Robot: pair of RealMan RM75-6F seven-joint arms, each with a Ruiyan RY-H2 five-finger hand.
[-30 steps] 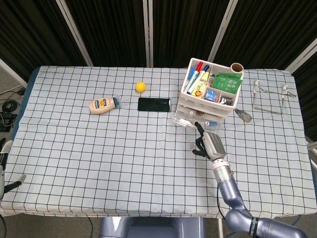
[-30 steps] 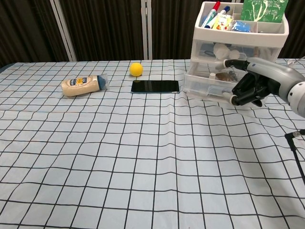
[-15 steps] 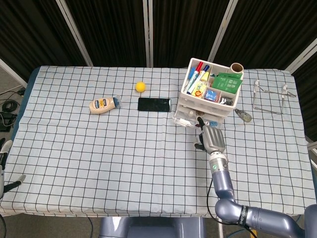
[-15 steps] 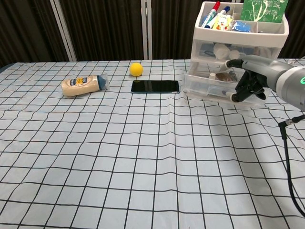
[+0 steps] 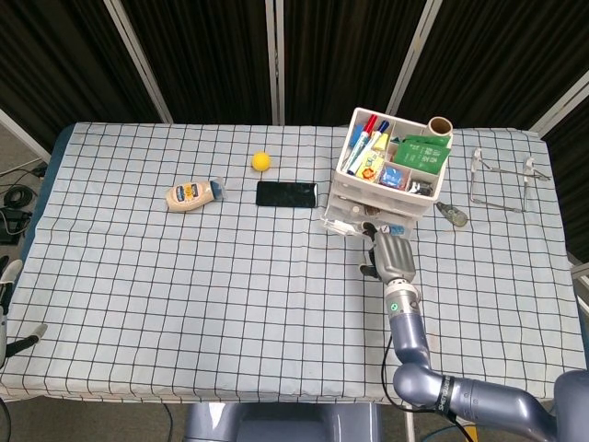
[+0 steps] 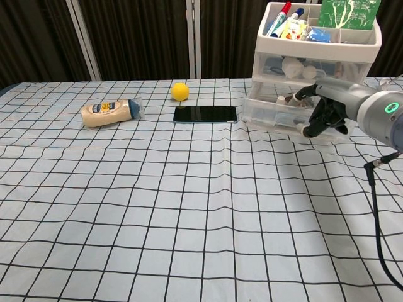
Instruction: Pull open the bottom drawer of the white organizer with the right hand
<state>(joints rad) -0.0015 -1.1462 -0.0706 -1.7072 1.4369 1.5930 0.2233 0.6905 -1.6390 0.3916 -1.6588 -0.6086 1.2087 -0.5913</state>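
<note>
Fingers of the right hand (image 6: 324, 110) curl onto the bottom drawer (image 6: 280, 117) front — white organizer (image 6: 315, 47).

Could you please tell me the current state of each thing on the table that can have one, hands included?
Bottom drawer: pulled partly out.
Upper drawer: closed.
Organizer top tray: open, filled with markers and packets.
Right hand: fingers curled at the bottom drawer's front; grip not clear.
Left hand: only a sliver at the frame edge, state unclear.
Phone: flat, screen dark.
Bottle: on its side, capped.
Ball: resting still.
</note>
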